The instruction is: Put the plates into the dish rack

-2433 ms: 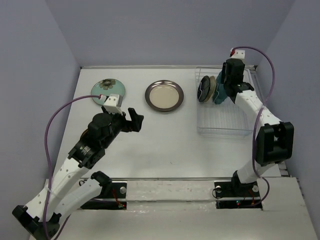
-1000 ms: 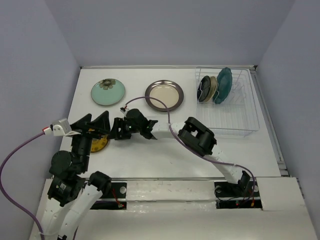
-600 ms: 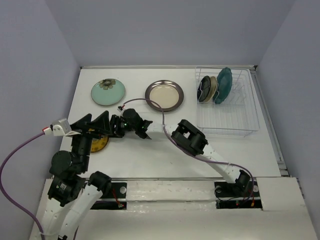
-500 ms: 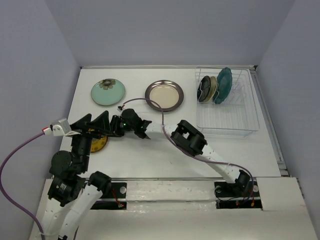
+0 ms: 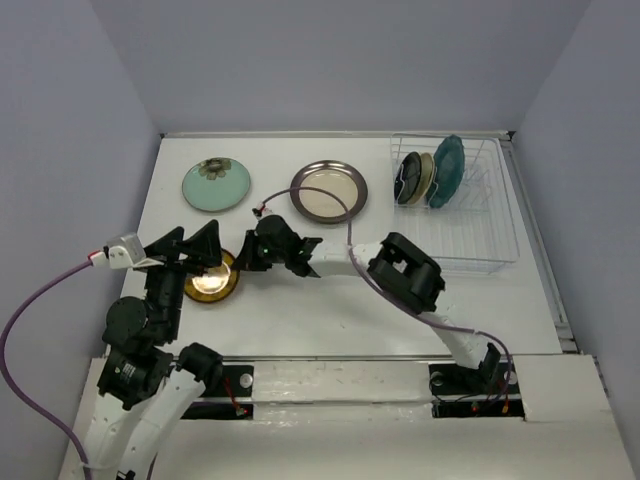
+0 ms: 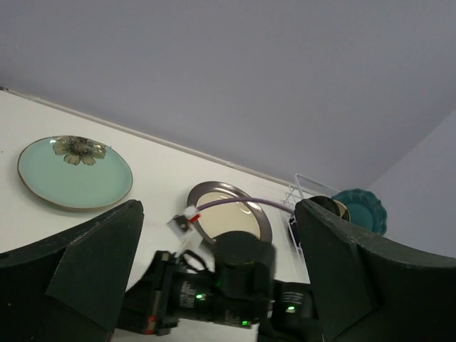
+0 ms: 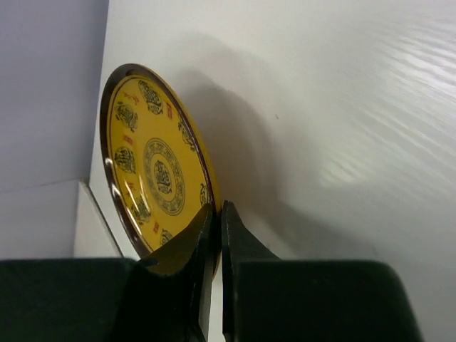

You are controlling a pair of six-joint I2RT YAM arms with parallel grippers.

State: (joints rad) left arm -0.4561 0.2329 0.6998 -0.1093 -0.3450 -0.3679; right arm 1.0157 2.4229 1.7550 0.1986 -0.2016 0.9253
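Note:
A yellow-orange plate [image 5: 212,280] with a dark rim is tilted up at the left of the table, and my right gripper [image 5: 242,264] is shut on its right edge. In the right wrist view both fingers [image 7: 208,235] pinch the rim of this plate [image 7: 153,174]. My left gripper [image 5: 190,246] hangs open just left of it, holding nothing. The mint flower plate [image 5: 216,184] and the silver plate [image 5: 329,190] lie flat at the back. In the white dish rack [image 5: 460,240] stand a black plate [image 5: 407,178], a cream plate [image 5: 424,176] and a teal plate [image 5: 446,170].
The left wrist view looks past its wide-open fingers [image 6: 85,278] onto the right arm's wrist [image 6: 239,285], the mint plate [image 6: 75,171], the silver plate [image 6: 229,210] and the teal plate [image 6: 365,211]. A purple cable [image 5: 330,195] arcs over the silver plate. Walls enclose the table.
My right arm swung from the rack to the left side and its jaws closed on the yellow plate's rim. The plate has shifted a little to the right. The left gripper stayed open.

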